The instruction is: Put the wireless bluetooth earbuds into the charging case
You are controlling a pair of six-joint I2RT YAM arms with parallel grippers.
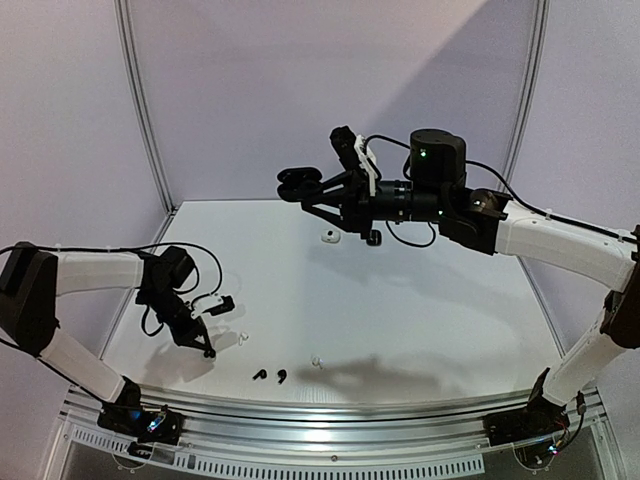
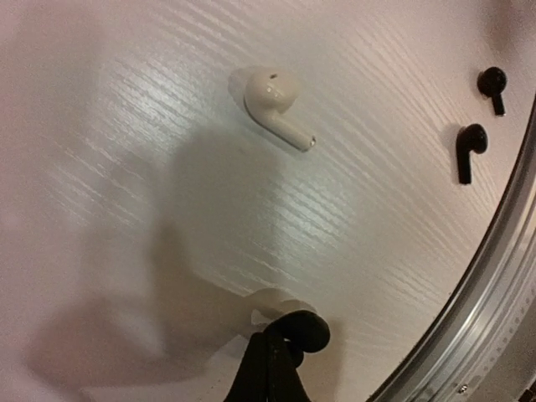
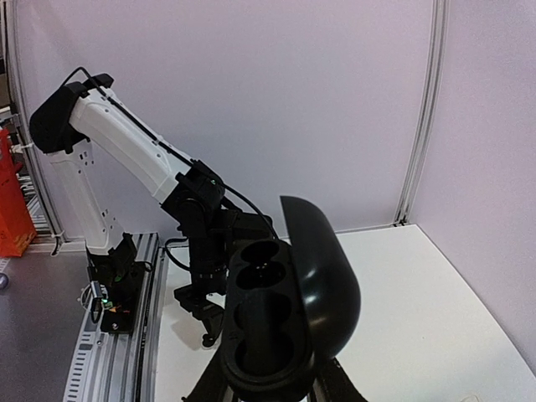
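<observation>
White tabletop [image 1: 430,310], lilac walls: right gripper [image 1: 322,192] clamps the open charging case [image 3: 289,310] aloft, wells seemingly empty; white earbud [image 2: 272,96] and black earbuds [image 2: 473,142] lie loose near the low left gripper [image 1: 205,345], spread unclear, so nothing inserted.

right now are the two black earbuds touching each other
Apart. The left wrist view shows bare table between the upper black earbud and the lower black earbud.
</observation>
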